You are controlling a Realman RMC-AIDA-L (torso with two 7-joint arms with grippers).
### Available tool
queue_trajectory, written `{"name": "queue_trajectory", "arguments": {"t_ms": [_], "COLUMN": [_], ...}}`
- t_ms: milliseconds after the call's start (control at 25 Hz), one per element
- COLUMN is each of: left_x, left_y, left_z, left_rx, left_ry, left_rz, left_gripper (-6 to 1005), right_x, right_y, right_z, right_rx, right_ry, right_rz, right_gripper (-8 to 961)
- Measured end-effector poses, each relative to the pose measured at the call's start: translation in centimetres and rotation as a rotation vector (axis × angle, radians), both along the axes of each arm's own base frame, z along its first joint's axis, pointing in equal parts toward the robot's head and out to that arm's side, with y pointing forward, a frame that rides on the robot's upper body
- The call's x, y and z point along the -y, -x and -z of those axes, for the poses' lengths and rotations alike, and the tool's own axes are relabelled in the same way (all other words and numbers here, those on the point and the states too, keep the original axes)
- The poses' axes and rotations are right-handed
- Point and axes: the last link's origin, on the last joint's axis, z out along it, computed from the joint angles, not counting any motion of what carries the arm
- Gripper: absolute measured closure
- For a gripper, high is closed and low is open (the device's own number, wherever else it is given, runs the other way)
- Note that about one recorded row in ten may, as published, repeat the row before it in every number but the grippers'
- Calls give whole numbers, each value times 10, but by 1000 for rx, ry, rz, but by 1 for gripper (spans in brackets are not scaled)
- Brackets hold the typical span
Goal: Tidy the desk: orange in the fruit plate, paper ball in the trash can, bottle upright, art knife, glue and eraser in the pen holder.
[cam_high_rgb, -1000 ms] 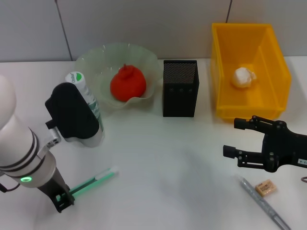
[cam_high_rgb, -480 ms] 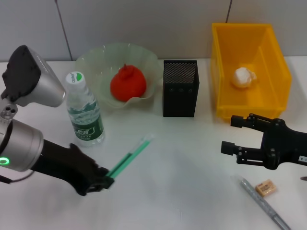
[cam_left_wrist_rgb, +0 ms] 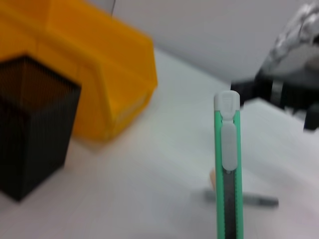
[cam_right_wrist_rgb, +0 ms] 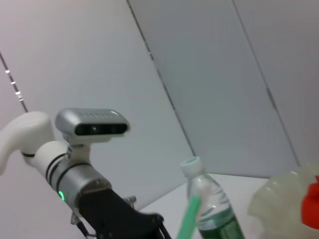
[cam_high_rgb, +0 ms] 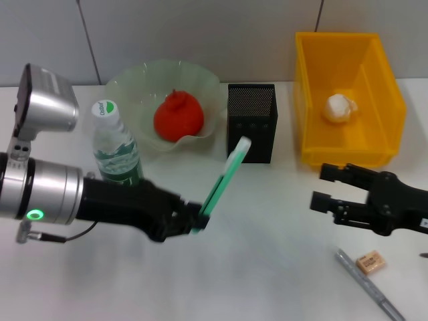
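Two grippers: my left gripper [cam_high_rgb: 190, 221] is clamped on the slim mint-green art knife [cam_high_rgb: 226, 177], held off the white counter [cam_high_rgb: 267, 227], whitish tip tilted toward the black square mesh pen holder [cam_high_rgb: 251, 132]. My right gripper [cam_high_rgb: 326, 187] hovers with fingers spread, holding nothing, near the tiny tan rectangular eraser [cam_high_rgb: 369, 262].

We see a red-orange orange [cam_high_rgb: 178, 117] in a pale-green translucent fruit plate [cam_high_rgb: 134, 85], a black mesh pen holder [cam_high_rgb: 251, 127], a bright yellow trash can [cam_high_rgb: 378, 80] with a white paper ball [cam_high_rgb: 339, 107], a mint-green art knife [cam_high_rgb: 224, 179] with whitish tip, a clear bottle [cam_high_rgb: 114, 148] with green label, a tan eraser [cam_high_rgb: 370, 262], a white worktop [cam_high_rgb: 267, 254].
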Motion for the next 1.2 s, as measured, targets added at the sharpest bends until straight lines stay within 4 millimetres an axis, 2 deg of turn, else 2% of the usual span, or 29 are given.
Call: {"name": "queue_trajectory", "arguments": {"t_ms": [240, 400, 520, 600, 720, 800, 1000, 1080, 1120, 1200], "left_x": [-9, -15, -19, -26, -28, -33, -34, -34, -36, -39], "left_y": [-22, -33, -40, -53, -57, -75, -82, -90, -98, -101], "left_z": [-7, -7, -2, 10, 13, 22, 25, 30, 40, 44], "left_rx": [193, 254, 267, 267, 260, 237, 232, 224, 218, 214], "left_ry": [-117, -194, -234, -305, -319, -391, -418, -456, -510, -543], "left_rz": [71, 107, 123, 134, 139, 137, 137, 126, 87, 61], "left_gripper": [809, 809, 809, 809, 809, 809, 809, 809, 809, 809], "right_x": [6, 14, 15, 17, 17, 18, 17, 17, 17, 17], "right_y": [-23, -38, -41, -45, -46, -46, -45, -45, -45, -45], "right_z": [-18, -27, -28, -28, -27, -25, -23, -23, -23, -23], "right_rx": [0, -1, 2, 9, 12, 13, 15, 16, 16, 16], "right_ry": [-59, -101, -107, -113, -116, -113, -107, -106, -106, -105], "right_rz": [88, 145, 158, 176, 186, 190, 185, 185, 184, 183], "right_gripper": [116, 117, 117, 117, 117, 117, 117, 117, 117, 117]}}
